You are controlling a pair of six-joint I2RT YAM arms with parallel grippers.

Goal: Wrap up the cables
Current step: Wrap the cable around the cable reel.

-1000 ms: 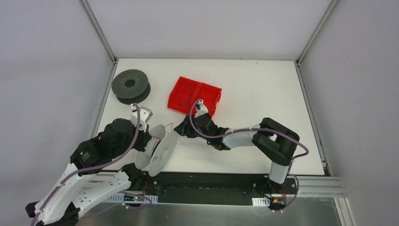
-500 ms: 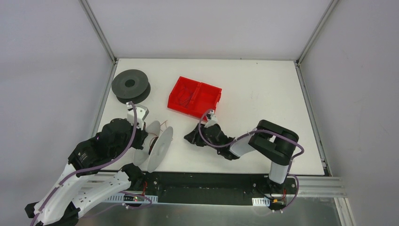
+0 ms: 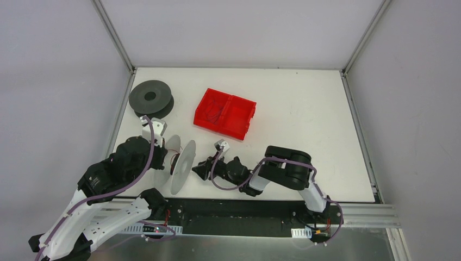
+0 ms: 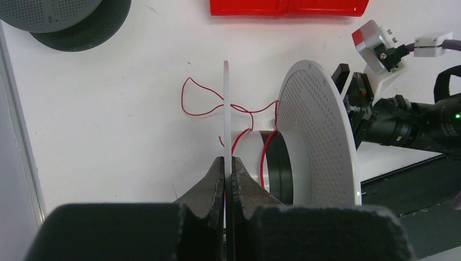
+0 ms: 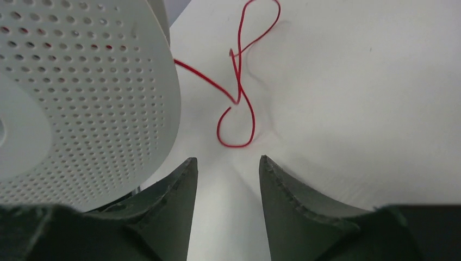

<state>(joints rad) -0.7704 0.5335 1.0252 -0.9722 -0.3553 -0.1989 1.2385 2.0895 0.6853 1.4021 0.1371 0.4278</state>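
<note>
Red cable (image 4: 262,163): hair-thin, limp, curly. Passed a turn or so round the hub (image 4: 247,155) of the white spool (image 4: 315,136); otherwise lay loose on the table (image 3: 304,119), looping out beyond the spool, one curl just ahead of the right gripper (image 5: 225,163). Judged early in the winding: most of the length not yet on the hub. Left gripper (image 4: 228,168): clamped on the spool's thin plain flange, holding the spool on edge. Right gripper: jaws parted, nothing between them, just beside the spool's perforated flange. Red bin (image 3: 225,113): beyond the spool, thin strands inside, perhaps further cables, too small to tell. Grey spool (image 3: 151,98): beyond the white spool, toward the left.
</note>
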